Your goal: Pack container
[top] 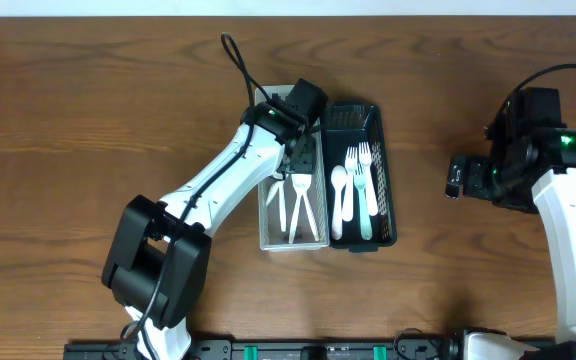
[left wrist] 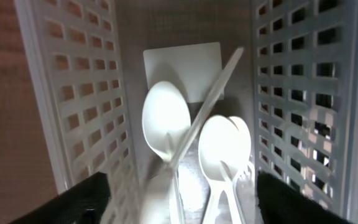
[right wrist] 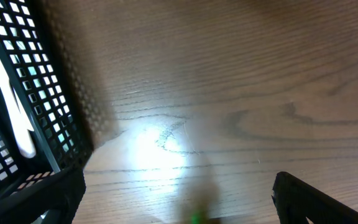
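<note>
A white slotted basket [top: 264, 225] stands beside a black slotted basket [top: 392, 200] at mid-table. In the white one lie white plastic spoons [left wrist: 166, 118] and other white cutlery [top: 301, 205]. The black one holds white and mint forks and spoons [top: 353, 190]. My left gripper [top: 303, 150] hangs open inside the white basket's far end, fingers [left wrist: 79, 199] spread near both walls [left wrist: 86, 93], cutlery lying loose below the left gripper [left wrist: 182, 205]. My right gripper [top: 455, 178] is open over bare wood right of the black basket [right wrist: 17, 93], the right gripper [right wrist: 179, 199] holding nothing.
A white label [left wrist: 182, 68] lies on the white basket's floor beyond the spoons. A black cable [top: 240, 60] runs from the left arm toward the table's far edge. Brown wooden tabletop [top: 88, 120] spreads to both sides of the baskets.
</note>
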You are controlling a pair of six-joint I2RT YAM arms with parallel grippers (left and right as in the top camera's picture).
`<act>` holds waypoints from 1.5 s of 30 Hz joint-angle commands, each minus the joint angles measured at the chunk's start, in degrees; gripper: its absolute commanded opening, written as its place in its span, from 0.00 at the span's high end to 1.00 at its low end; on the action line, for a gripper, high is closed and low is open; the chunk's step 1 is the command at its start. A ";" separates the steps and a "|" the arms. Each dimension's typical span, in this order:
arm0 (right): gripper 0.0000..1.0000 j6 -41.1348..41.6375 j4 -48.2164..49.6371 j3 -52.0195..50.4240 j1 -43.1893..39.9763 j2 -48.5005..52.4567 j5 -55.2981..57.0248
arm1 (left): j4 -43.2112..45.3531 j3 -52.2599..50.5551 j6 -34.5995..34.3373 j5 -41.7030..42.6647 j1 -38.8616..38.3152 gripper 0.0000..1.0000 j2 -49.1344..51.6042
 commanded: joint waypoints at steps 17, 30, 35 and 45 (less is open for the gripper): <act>0.01 -0.87 26.77 0.09 8.61 0.00 -0.22 | 5.16 0.68 6.60 -14.67 12.57 0.02 -19.19; 0.01 -6.60 48.17 0.07 9.46 5.09 4.96 | 18.03 0.63 8.94 -14.45 30.08 0.02 -14.78; 0.01 -10.51 45.00 -0.11 7.58 4.57 6.05 | 12.26 -0.24 10.16 -14.40 32.37 0.02 -15.37; 0.01 -11.98 46.03 -16.61 7.58 -8.28 6.69 | 21.90 -18.05 10.16 -14.05 30.62 0.02 -28.61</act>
